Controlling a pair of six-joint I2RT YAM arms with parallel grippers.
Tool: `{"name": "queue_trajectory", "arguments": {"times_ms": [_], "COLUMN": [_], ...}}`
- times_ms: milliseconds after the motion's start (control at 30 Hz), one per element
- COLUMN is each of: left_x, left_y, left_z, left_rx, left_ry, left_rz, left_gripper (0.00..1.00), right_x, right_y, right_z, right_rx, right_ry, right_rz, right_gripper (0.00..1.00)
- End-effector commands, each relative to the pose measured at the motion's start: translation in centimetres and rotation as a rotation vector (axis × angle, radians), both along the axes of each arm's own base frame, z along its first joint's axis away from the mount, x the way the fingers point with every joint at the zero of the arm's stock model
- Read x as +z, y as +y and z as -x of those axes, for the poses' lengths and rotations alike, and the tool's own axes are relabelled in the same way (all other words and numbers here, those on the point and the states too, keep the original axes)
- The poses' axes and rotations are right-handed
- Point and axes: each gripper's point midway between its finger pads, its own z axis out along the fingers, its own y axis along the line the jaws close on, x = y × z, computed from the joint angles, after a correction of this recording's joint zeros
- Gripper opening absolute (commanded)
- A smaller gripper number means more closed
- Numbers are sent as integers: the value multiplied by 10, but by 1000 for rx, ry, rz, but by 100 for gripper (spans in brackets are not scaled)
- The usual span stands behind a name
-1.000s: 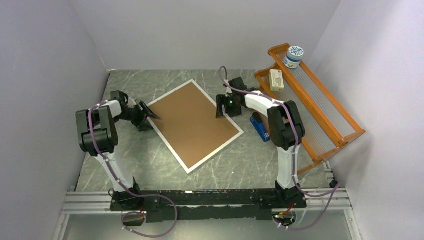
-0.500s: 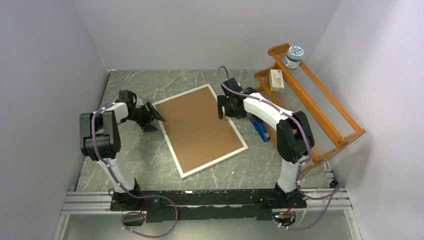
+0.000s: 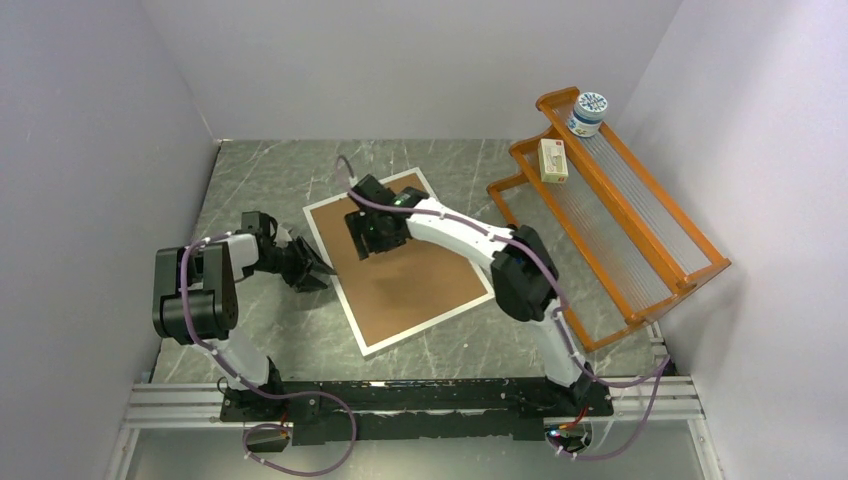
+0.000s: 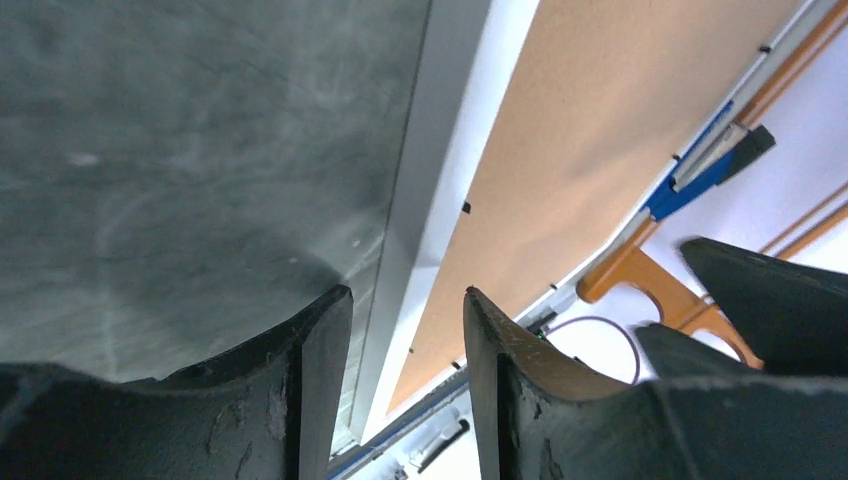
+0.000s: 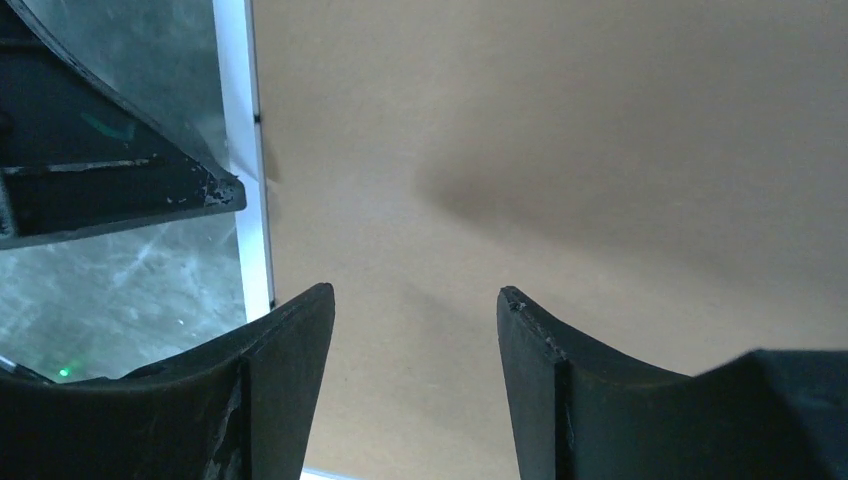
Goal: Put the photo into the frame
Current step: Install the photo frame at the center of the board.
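Within the last second the frame (image 3: 430, 325) has been turned clockwise on the desk (image 3: 260, 170), as seen from above. It lay like a diamond, with a corner pointing away from the arms. Now its long axis runs nearly straight from far to near, with the near end leaning a little to the right, and it has slid slightly right. It lies flat and face down, the brown backing board (image 3: 425, 285) up and the thin white rim showing all round. The right gripper (image 3: 368, 240) has swung from the frame's right edge to the far-left part of the board, where it hangs with jaws apart and nothing between them. The left gripper (image 3: 318, 268) has dropped along the frame's left long side and sits low at the rim. Its jaws are narrowed but apart, the rim seen just past their tips and not clamped. The photo appears in no view, so whether it is already under the board cannot be told. The turn looks like squaring the frame up for work on its back, probably opening or pressing the board.
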Motion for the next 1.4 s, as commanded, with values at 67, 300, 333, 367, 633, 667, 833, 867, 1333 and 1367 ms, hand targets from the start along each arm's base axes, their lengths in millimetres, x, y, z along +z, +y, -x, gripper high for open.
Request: {"name": "queue_trajectory", "arguments": {"times_ms": [67,300,333,367,633,667,833,867,1333,1367], "left_x": [3,-30,-32,-35,-44,-44,-46,-47,-49,-50], "left_y": [-16,-4,-4,-3,5,5,3,3,2,2], "left_z": [7,36,37,39,50,50,52,52,55,55], "left_rx": [-25,-54,-52,-52,-47,-47,-56,-56,-64,-64], "left_ry": [-31,132,143,157,208,208,218,219,231,233], "left_rz": [67,-92,-100,-112,-164,-163,-156,-155,-161,-159], "left_gripper": [48,30,27,25,19,18,17,17,11,9], "right_x": [-17,-34,-37,-39,-64,-67,-79,-80,-50,-40], "right_y": [19,35,36,37,34,33,32,34,58,64], "right_z": [37,64,65,67,78,79,79,79,72,75], "right_rx": [130,225,230,232,229,221,201,201,206,235], "right_ry": [43,6,6,6,52,58,64,65,66,83], "right_rz": [44,100,106,116,159,160,156,151,-54,-125], "right_gripper": [66,75,75,76,78,79,81,81,45,37]}}
